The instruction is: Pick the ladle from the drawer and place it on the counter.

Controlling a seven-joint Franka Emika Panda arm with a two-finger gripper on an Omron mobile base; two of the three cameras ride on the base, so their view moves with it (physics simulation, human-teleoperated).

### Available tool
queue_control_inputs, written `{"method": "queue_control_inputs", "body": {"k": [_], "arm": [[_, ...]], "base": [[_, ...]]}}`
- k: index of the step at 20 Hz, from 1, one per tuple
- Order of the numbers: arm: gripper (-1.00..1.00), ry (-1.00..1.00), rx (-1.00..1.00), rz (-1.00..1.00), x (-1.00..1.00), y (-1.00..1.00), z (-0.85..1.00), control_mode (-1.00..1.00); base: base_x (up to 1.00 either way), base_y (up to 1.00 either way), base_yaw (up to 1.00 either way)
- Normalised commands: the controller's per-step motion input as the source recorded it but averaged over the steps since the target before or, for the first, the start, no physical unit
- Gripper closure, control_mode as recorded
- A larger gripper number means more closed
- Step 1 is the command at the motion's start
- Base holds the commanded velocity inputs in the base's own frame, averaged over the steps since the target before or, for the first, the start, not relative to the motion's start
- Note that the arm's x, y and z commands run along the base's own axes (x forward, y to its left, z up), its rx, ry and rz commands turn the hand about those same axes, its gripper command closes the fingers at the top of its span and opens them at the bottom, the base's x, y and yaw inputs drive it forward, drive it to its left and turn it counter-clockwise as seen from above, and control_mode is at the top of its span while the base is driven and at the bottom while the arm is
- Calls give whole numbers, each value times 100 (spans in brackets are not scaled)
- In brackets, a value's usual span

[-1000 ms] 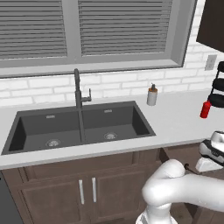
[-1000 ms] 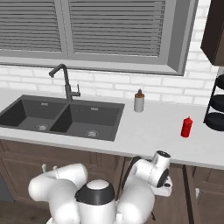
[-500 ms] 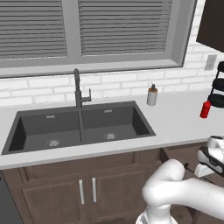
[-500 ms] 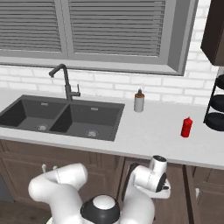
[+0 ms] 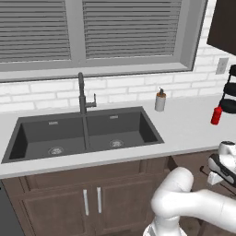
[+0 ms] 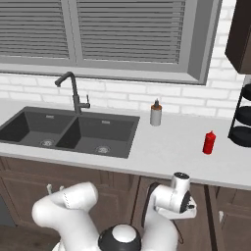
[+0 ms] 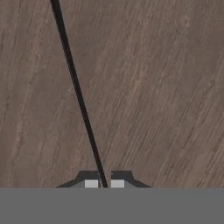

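Brown wood grain fills my hand view, which I take for the floor of the drawer (image 7: 166, 87), and across it runs the thin black handle of the ladle (image 7: 75, 87), slanting from the top edge down to the gripper (image 7: 104, 183). The handle passes straight between the two dark finger tips (image 7: 91, 183), with their pale pads close on either side of it. I read that as the fingers clenched on the ladle's handle, though the last sliver of gap is too small for me to be sure the pads are pressing. The bowl of the ladle is out of frame, so I cannot say which end I have.

From the right base view I see the wrist low, below the edge of the counter (image 6: 166, 147) and in front of the dark cabinet fronts, right of the sink (image 6: 68, 130).

My judgement: the step in hand is securing the grip and lifting out. To do it well I would confirm the pads are firm, then raise straight up so the long handle clears the drawer walls without swinging. A slim handle can pivot in the pads, so I would move slowly. For the set-down, the bare stretch between the soap dispenser (image 6: 156, 113) and the red bottle (image 6: 209, 142) looks suitable.
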Motion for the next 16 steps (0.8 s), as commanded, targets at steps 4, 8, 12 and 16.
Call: {"method": "queue_control_inputs", "body": {"k": [4, 8, 12, 16], "arm": [[100, -10, 0, 6, -36, -25, 3, -100], [100, -15, 1, 3, -59, -13, 80, -100], [100, -9, 3, 0, -13, 0, 100, -100], [100, -5, 1, 0, -12, 0, 100, -100]], "base": [[0, 0, 0], [0, 0, 0], [0, 0, 0], [0, 0, 0]]}}
